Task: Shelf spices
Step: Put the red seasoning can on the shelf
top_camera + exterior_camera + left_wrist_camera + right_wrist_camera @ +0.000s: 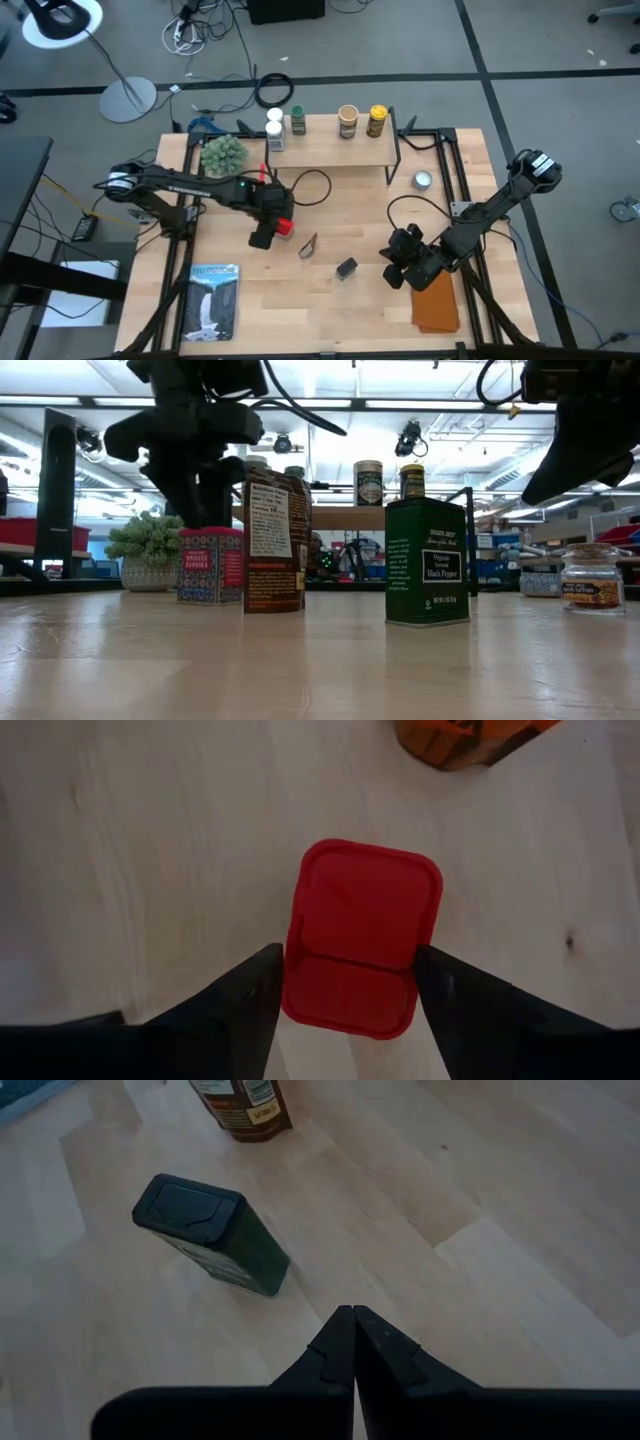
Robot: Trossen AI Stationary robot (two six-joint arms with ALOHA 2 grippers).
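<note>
On the near tabletop [330,310] lie a book [213,298] and an orange cloth [437,303]; the right gripper [352,1342] hangs above bare wood beside the cloth, fingers pressed together, holding nothing; just past it stand the green pepper tin [212,1232] and the brown pouch [274,543], both upright. Farther in, the left gripper [345,982] straddles the red tin [362,936], fingers [250,992] set on either long side, seemingly at or near contact; whether they grip yet I cannot tell. The tin looks rigid, light, smooth-lidded with rounded corners; likely slippery, so squeeze the flat sides squarely. Farthest, the wooden shelf [330,152] carries five jars.
</note>
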